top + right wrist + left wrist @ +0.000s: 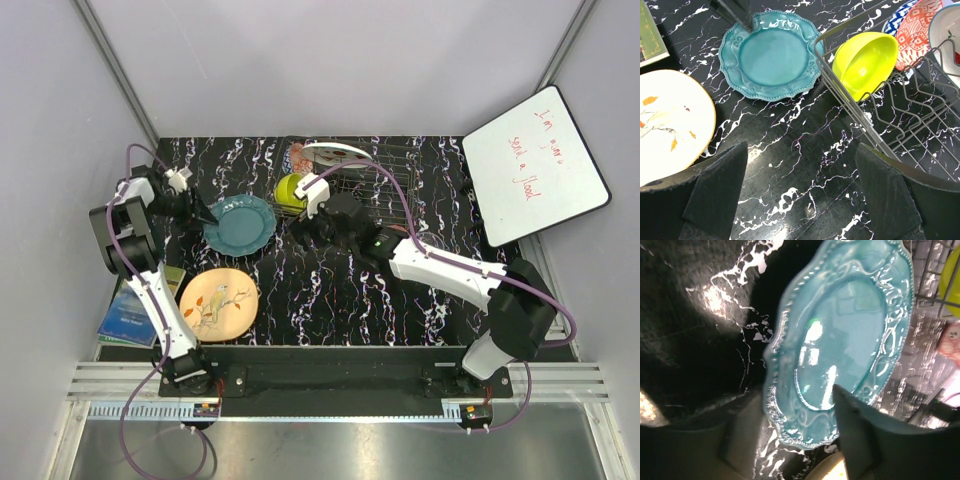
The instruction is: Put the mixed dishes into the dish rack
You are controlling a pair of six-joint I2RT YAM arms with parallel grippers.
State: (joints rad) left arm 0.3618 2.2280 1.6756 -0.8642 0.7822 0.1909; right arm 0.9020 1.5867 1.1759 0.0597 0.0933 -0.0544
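The teal plate lies flat on the black marbled table, left of the dish rack. My left gripper is at the plate's left rim, its jaws open around that edge; one finger lies over the plate, the other stands a little off the rim. The peach floral plate lies nearer the front. In the rack stand the lime-yellow bowl, the red patterned bowl and a white plate. My right gripper hovers open over bare table beside the rack.
A blue-green book lies at the left front edge. A white board with red writing leans at the back right. Grey walls close in the left, the back and the right.
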